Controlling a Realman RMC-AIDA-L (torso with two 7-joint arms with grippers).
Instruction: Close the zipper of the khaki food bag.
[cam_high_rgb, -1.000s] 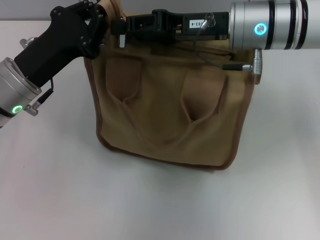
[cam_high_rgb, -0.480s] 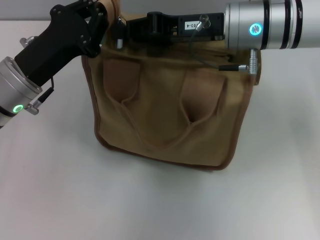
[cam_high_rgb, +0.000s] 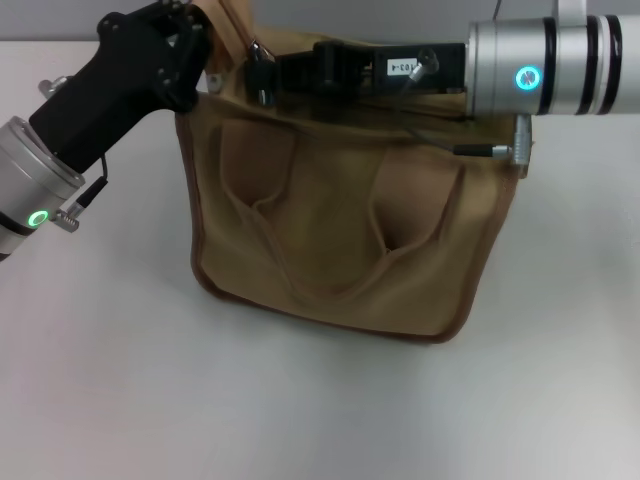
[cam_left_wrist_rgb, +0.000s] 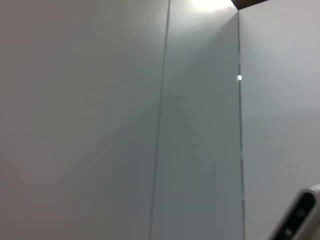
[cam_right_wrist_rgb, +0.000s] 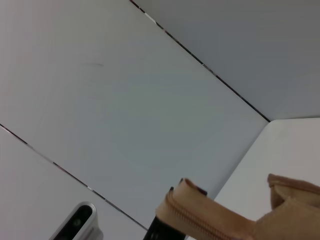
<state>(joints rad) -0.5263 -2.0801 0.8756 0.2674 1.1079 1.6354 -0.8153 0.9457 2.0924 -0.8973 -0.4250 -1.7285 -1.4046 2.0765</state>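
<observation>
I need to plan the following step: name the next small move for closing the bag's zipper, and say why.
Probably a short pull by the right pincer back toward its own side, along the top of the khaki food bag. It sits at the zipper end, beside the left pincer bracing that corner. Whether it grips the pull is hidden.

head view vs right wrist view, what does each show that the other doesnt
Only the head view shows the khaki food bag's front with its handle straps, the left hand at the bag's top left corner, the right hand over the top edge, and the white table. Only the right wrist view shows zipper teeth. Both show the bag.
</observation>
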